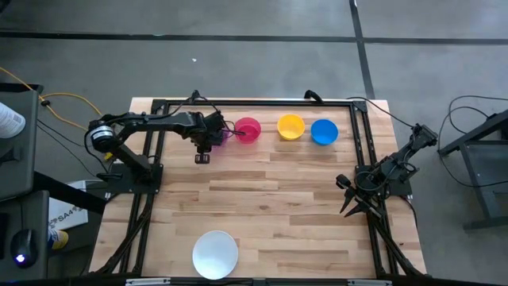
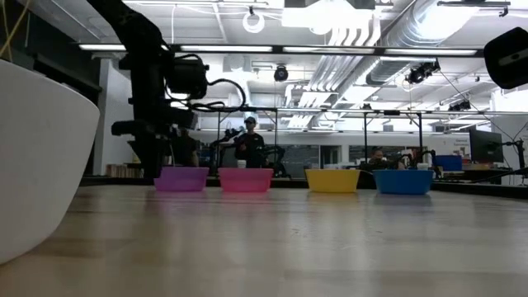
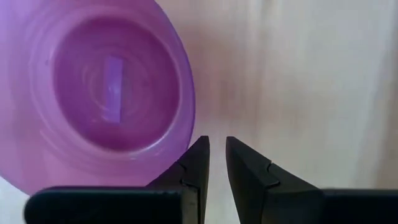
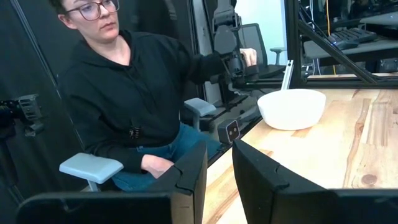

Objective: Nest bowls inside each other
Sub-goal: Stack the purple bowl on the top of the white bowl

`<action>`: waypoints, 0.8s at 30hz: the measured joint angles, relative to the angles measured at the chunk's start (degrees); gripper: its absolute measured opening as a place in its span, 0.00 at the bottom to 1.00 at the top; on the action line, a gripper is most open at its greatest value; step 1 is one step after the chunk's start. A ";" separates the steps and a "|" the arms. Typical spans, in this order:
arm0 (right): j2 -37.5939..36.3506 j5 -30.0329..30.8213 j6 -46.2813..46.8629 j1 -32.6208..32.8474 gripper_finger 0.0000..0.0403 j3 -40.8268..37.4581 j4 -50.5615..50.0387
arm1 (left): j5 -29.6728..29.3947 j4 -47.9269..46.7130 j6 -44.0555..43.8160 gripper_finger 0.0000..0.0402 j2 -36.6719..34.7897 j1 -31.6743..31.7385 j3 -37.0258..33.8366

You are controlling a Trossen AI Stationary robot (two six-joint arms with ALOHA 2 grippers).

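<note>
Four bowls stand in a row near the table's far edge: purple (image 2: pixel 181 179), pink-red (image 1: pixel 248 129), yellow (image 1: pixel 290 126) and blue (image 1: pixel 324 132). A larger white bowl (image 1: pixel 215 254) sits at the near edge. My left gripper (image 3: pixel 216 155) points down at the purple bowl's left side. Its fingers are open by a narrow gap just outside the rim (image 3: pixel 188 118), and only table shows between them. From above, the arm hides most of the purple bowl (image 1: pixel 228 133). My right gripper (image 4: pixel 219 163) waits at the table's right edge, pointing level, narrowly open and empty. My left gripper has one fingertip (image 3: pixel 196 155) showing right against the outer side of the purple bowl's rim (image 3: pixel 186 134). The fingers come from above. I cannot tell whether that fingertip touches the rim.
A black frame rail (image 1: pixel 262 103) runs along the far edge behind the row of bowls, with side rails on the left and right. A seated person (image 4: pixel 124 93) is beyond the table near the white bowl (image 4: pixel 291 109). Bare wood (image 1: pixel 262 199) lies between the row and the white bowl.
</note>
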 joint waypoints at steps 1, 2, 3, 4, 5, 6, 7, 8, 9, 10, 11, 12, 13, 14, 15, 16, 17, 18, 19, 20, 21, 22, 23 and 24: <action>0.02 0.00 0.00 0.00 0.18 0.02 0.00 | -0.39 -0.02 -0.01 0.13 0.34 0.00 0.00; 0.00 0.00 0.01 0.00 0.18 0.02 0.00 | -0.39 -0.23 0.00 0.13 0.50 0.00 0.00; 0.00 0.00 0.00 0.00 0.18 0.00 -0.01 | -0.12 -0.54 -0.04 0.13 0.50 -0.02 0.00; 0.00 0.00 0.01 0.00 0.18 0.02 0.00 | 0.44 -0.68 -0.51 0.13 0.40 -0.14 0.00; 0.00 0.00 0.01 0.00 0.18 0.02 -0.01 | 0.77 -0.92 -1.26 0.13 0.29 -0.48 0.00; 0.02 0.00 0.00 0.00 0.18 0.02 0.00 | 0.96 -1.44 -1.65 0.13 0.12 -0.54 0.00; 0.02 0.00 0.02 0.00 0.18 0.00 0.00 | 1.17 -2.54 -1.83 0.13 -0.20 -0.77 0.20; 0.02 0.00 0.00 0.00 0.18 0.00 0.00 | 1.18 -3.65 -1.90 0.13 -0.45 -1.24 0.66; 0.00 0.00 0.01 0.00 0.18 0.01 0.00 | 1.03 -4.34 -1.93 0.13 -0.48 -1.65 1.30; 0.01 0.00 0.01 0.00 0.18 0.01 0.00 | 0.58 -4.89 -1.65 0.13 -0.47 -2.05 2.00; 0.00 0.00 0.00 0.00 0.18 0.00 0.00 | 0.23 -5.83 -1.49 0.13 -0.46 -2.43 2.67; 0.00 0.02 0.02 0.00 0.18 0.02 0.00 | -0.03 -6.72 -1.46 0.13 -0.46 -2.76 3.48; 0.01 0.00 0.00 0.00 0.18 0.02 0.00 | -0.20 -6.75 -1.36 0.13 -0.46 -2.99 4.22; 0.02 0.01 0.01 0.00 0.18 0.00 0.00 | -0.22 -6.13 -0.88 0.13 -0.46 -3.15 4.74; 0.00 0.01 0.02 0.00 0.18 0.01 0.00 | -0.26 -5.44 -0.18 0.13 -0.46 -3.08 5.00; 0.01 0.00 0.00 0.00 0.18 0.01 0.00 | -0.45 -4.99 0.07 0.13 -0.46 -3.05 5.05; 0.01 0.00 0.00 0.00 0.18 0.02 0.00 | -1.20 -4.48 0.22 0.13 -0.46 -3.00 5.03; 0.02 0.02 0.02 0.00 0.18 0.00 0.00 | -1.89 -3.89 0.25 0.13 -0.46 -2.91 5.03; 0.02 0.00 0.02 0.00 0.18 0.02 0.00 | -2.82 -3.53 0.35 0.13 -0.46 -2.61 5.03; 0.02 0.02 0.02 0.00 0.18 0.02 0.00 | -3.18 -3.39 0.41 0.13 -0.46 -2.31 5.03; 0.02 0.00 0.00 0.00 0.18 0.02 0.00 | -3.28 -3.28 0.44 0.13 -0.46 -2.04 5.03; 0.02 0.02 0.00 0.00 0.18 0.02 0.00 | -3.36 -3.13 0.50 0.13 -0.46 -1.51 5.03; 0.02 0.01 0.02 0.00 0.18 0.02 0.00 | -3.34 -2.97 0.60 0.13 -0.46 -0.95 5.03; 0.02 0.02 0.00 0.00 0.18 0.01 0.00 | -3.36 -2.96 0.59 0.13 -0.46 -0.46 5.03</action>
